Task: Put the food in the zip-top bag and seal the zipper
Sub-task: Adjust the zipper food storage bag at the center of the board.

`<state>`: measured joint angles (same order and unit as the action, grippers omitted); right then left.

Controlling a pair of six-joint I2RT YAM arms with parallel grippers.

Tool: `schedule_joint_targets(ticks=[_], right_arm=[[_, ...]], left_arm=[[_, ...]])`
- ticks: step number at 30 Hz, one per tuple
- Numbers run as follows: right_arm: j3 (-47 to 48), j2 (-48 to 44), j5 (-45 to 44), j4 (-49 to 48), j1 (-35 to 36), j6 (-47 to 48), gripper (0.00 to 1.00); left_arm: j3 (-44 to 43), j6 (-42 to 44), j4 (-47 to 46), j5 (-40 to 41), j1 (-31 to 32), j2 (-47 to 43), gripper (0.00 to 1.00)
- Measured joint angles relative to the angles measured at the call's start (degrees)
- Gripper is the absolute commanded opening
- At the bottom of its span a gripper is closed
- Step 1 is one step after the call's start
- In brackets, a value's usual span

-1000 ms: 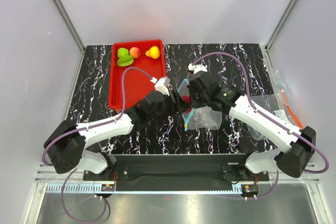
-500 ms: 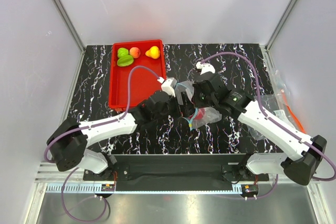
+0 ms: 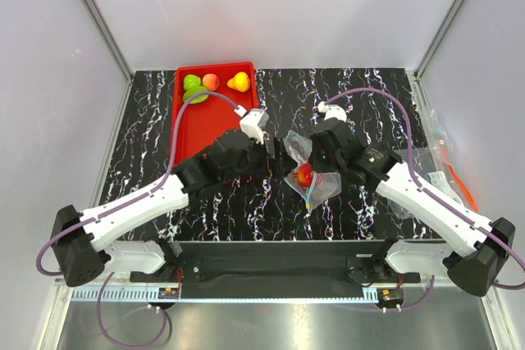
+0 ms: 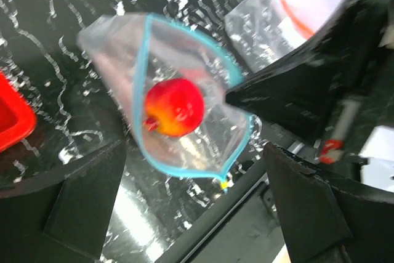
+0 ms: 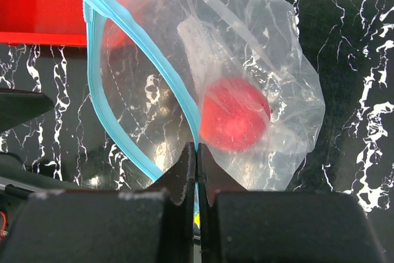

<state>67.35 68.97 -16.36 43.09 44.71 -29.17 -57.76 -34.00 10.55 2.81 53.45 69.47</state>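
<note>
Tabletop (image 3: 148,161) black with white veining, walled by pale panels. Left arm (image 3: 139,202) reaches from the near-left corner toward the middle; right arm (image 3: 426,198) reaches from the near-right corner to meet it. Red tray (image 3: 205,133) sits along the far edge, left of centre, its long side running toward the near edge. Bag (image 3: 326,190) is at mid-table, slightly nearer the near edge than the far one, between the two wrists and just beside the tray's near-right corner. Spare plastic (image 3: 439,161) with an orange-red strip lies against the right edge, well apart from the bag. Left gripper (image 4: 197,207) hangs over the bag's mouth, fingers spread wide, touching nothing that shows. Right gripper (image 5: 196,152) has its fingers pressed together on the bag's rim, pinching the zipper (image 5: 141,47). That light-blue strip curves in an open loop, so the mouth gapes unsealed. Apple (image 5: 235,115) is inside the bag, seen through the crinkled film, close to the pinch point. Pear (image 3: 239,81), peach (image 3: 212,81) and green pieces (image 3: 194,86) lie in the tray's far end: green at its far-left corner, peach just beside them, pear a little to the right.
</note>
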Motion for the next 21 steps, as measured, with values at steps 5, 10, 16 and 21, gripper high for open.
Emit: schedule_joint_targets(ticks=[5, 10, 16, 21], right_arm=[[-0.44, -1.27, -0.57, -0.11, -0.15, -0.87, 0.0], [-0.44, -1.27, -0.61, -0.11, -0.15, -1.38, 0.0], [-0.44, -1.25, -1.27, 0.11, -0.15, -1.73, 0.0], [5.11, 3.76, -5.64, 7.41, -0.44, -0.55, 0.0]], left_arm=[[0.79, 0.13, 0.72, 0.0, -0.04, 2.38, 0.97], [0.79, 0.24, 0.44, -0.11, -0.07, 9.11, 0.76], [0.81, -0.13, -1.03, -3.69, -0.11, 14.8, 0.1], [-4.76, 1.49, 4.09, -9.64, -2.14, 15.98, 0.03]])
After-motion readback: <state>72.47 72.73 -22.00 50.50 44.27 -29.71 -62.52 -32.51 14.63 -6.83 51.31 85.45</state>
